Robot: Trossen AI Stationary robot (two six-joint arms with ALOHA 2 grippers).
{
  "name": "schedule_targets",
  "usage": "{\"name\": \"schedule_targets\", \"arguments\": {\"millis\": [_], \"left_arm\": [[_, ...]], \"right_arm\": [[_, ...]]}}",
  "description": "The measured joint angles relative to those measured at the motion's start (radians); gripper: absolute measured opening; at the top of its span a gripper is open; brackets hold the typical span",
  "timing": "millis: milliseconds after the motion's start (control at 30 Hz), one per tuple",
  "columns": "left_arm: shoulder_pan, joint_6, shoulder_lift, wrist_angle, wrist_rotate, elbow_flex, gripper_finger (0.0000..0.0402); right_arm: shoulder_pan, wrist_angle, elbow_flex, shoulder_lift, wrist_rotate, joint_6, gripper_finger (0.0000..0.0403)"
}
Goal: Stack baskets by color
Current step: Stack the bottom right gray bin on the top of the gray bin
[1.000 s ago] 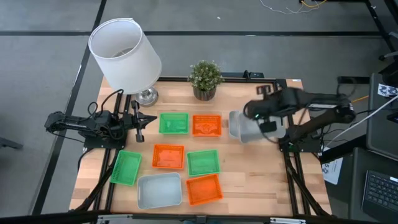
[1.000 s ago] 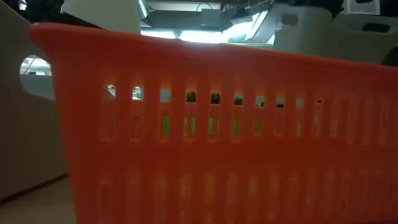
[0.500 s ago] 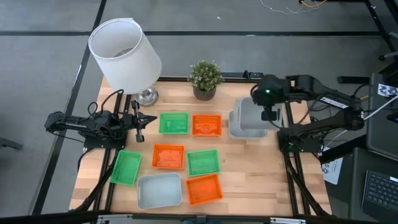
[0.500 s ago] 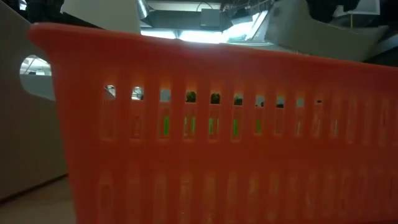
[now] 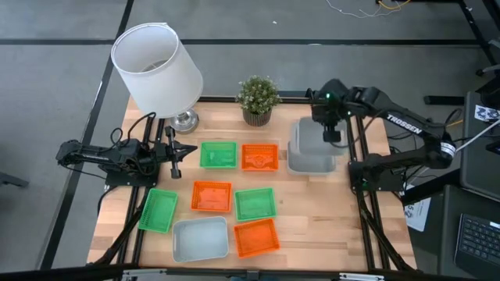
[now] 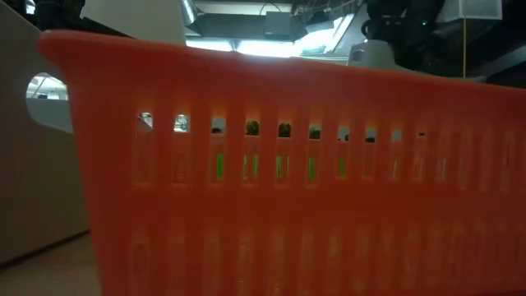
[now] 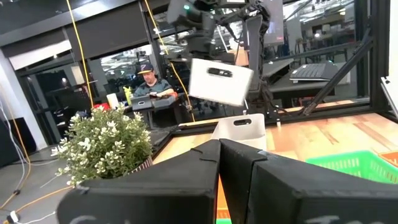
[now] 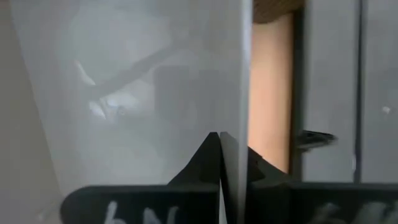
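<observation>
My right gripper (image 5: pixel 330 131) is shut on a pale grey basket (image 7: pixel 221 81) that hangs over a second grey basket (image 7: pixel 239 127) lying at the table's far right. A third grey basket (image 5: pixel 201 238) lies near the front. Green baskets (image 5: pixel 218 154), (image 5: pixel 255 204), (image 5: pixel 159 210) and orange baskets (image 5: pixel 259 157), (image 5: pixel 212 196), (image 5: pixel 256 237) lie singly across the middle. One orange basket (image 6: pixel 288 181) fills the low view. My left gripper (image 5: pixel 173 152) waits shut at the table's left. My right gripper pinches a side wall of the grey basket (image 8: pixel 239 93) at its rim, one finger on each face. The fingers slant down from the table's right side. The basket hangs tilted below them, clear of the grey basket beneath it.
A white lampshade (image 5: pixel 156 66) on its base stands at the far left corner. A potted plant (image 5: pixel 257 99) sits at the far edge, just left of the held basket. Bare wood (image 5: pixel 312 218) shows at the front right.
My right gripper has swung from the table's right side toward the far edge, turning and sinking a little. The grey basket went with it and now hangs lower, over the grey basket at the far right.
</observation>
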Motion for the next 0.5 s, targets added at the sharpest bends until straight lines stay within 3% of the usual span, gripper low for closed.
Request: {"name": "schedule_targets", "arguments": {"millis": [200, 333, 500], "left_arm": [[0.000, -0.025, 0.000, 0.000, 0.000, 0.000, 0.0000], [0.000, -0.026, 0.000, -0.009, 0.000, 0.000, 0.0000], [0.000, -0.027, 0.000, -0.017, 0.000, 0.000, 0.0000]], "right_arm": [[-0.131, -0.011, 0.024, 0.034, -0.151, -0.011, 0.0000], [-0.138, -0.107, 0.003, 0.073, -0.246, -0.011, 0.0000], [-0.127, -0.091, -0.023, 0.099, -0.311, 0.015, 0.0000]]}}
